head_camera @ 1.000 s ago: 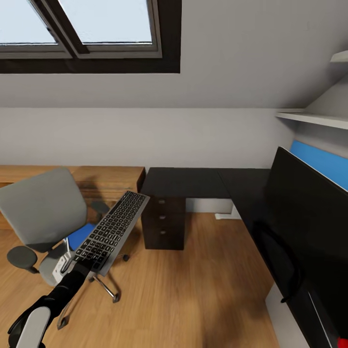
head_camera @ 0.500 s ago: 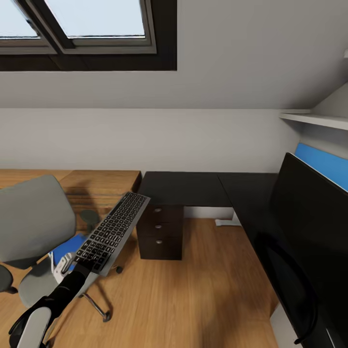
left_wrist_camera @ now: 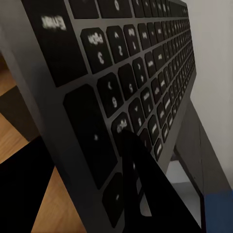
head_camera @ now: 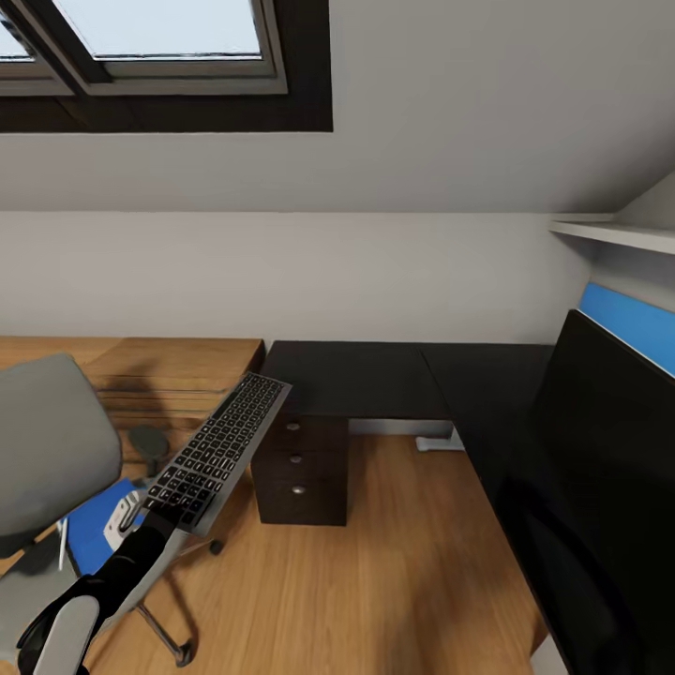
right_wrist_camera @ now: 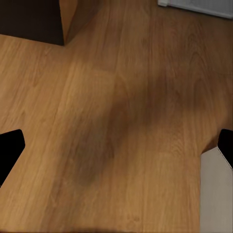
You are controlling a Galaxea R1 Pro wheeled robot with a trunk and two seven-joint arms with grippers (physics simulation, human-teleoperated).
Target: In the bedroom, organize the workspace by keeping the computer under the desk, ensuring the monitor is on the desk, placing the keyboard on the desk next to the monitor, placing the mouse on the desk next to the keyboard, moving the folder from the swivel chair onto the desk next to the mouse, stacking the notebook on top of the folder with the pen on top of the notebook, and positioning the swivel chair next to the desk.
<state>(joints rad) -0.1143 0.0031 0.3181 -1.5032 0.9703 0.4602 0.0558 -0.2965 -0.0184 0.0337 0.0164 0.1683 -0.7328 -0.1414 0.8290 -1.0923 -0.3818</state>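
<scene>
My left gripper [head_camera: 161, 518] is shut on the near end of the black keyboard [head_camera: 220, 448] and holds it tilted in the air, above the floor between the swivel chair and the desk. The left wrist view has the keyboard's keys [left_wrist_camera: 136, 82] close up, with one dark finger [left_wrist_camera: 141, 194] pressed on them. The grey swivel chair [head_camera: 37, 459] stands at the left with the blue folder [head_camera: 92, 527] on its seat. The black-topped desk [head_camera: 375, 375] runs along the back and right, and the black monitor [head_camera: 600, 469] stands on its right wing. My right gripper [right_wrist_camera: 116, 150] hangs open over bare floor.
A dark drawer unit [head_camera: 300, 469] sits under the desk's left end. A light-wood dresser [head_camera: 141, 370] stands behind the chair. A white shelf [head_camera: 609, 232] and the blue back panel [head_camera: 626, 323] are above the desk at the right. Wooden floor [head_camera: 375, 562] lies between chair and desk.
The whole view has swung to the right, so chair, dresser and window sit further left in the picture. The keyboard stays in my left gripper at the same spot.
</scene>
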